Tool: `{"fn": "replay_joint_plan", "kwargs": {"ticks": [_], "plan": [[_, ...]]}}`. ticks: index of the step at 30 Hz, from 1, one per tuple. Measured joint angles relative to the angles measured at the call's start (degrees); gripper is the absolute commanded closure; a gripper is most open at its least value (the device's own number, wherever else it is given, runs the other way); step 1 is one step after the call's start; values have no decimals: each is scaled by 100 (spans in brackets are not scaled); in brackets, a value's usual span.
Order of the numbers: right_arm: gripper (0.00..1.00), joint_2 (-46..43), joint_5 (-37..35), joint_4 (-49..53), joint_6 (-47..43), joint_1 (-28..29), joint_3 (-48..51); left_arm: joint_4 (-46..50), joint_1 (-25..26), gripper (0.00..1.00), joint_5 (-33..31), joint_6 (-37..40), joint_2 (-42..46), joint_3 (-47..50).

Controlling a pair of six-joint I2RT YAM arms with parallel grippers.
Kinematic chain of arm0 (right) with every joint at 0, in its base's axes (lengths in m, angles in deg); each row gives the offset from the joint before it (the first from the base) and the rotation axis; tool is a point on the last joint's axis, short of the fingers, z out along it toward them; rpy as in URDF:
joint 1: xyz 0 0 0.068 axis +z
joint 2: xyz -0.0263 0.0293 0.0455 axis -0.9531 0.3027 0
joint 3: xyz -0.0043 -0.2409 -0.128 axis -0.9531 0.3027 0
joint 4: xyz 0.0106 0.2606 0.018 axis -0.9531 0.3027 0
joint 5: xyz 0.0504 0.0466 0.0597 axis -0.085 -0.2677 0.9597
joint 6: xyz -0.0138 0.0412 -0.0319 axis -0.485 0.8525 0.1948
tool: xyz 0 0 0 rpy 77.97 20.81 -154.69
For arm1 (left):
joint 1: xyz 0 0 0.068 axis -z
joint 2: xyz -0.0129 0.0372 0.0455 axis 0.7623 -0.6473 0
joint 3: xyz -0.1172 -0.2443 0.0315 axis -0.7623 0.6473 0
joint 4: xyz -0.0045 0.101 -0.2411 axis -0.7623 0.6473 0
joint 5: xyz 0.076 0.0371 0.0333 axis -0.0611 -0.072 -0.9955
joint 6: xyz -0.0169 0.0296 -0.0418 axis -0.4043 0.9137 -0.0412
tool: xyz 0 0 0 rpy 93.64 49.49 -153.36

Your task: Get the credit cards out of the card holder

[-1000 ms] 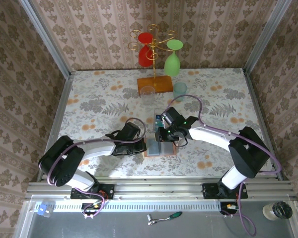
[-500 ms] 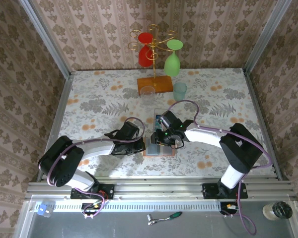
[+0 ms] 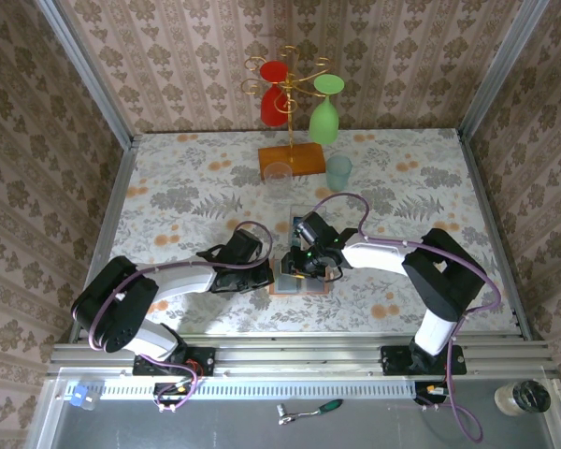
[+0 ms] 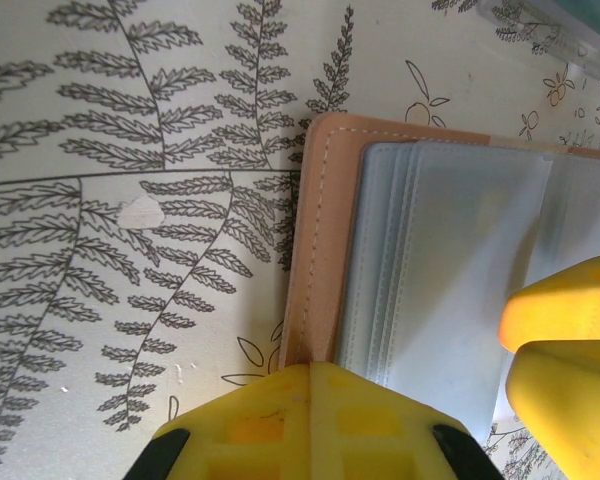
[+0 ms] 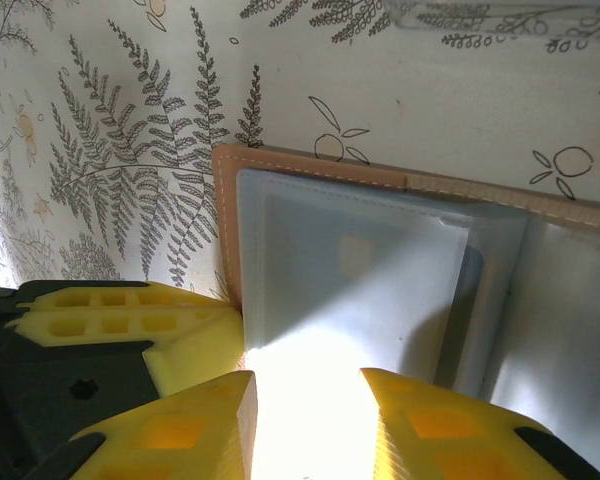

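1 card holder (image 3: pixel 302 280), 2 claws (image 3: pixel 269 274) (image 3: pixel 305 266)

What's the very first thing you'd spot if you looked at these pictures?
Probably the bright red glass and green glass, hanging upside down on a gold rack at the far end of the flowery table. Next comes the open card holder in the middle. The left gripper and right gripper are both down on it with their yellow jaws.
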Motion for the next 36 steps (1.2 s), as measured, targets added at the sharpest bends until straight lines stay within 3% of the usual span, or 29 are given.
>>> {"fn": "replay_joint_plan", "kwargs": {"ticks": [27,36], "plan": [[68,-68,-437,608,-136,17,0,144,-87,97,-4,20,153,72],[69,-68,-437,605,-153,15,0,343,-149,84,7,85,656,50]]}}
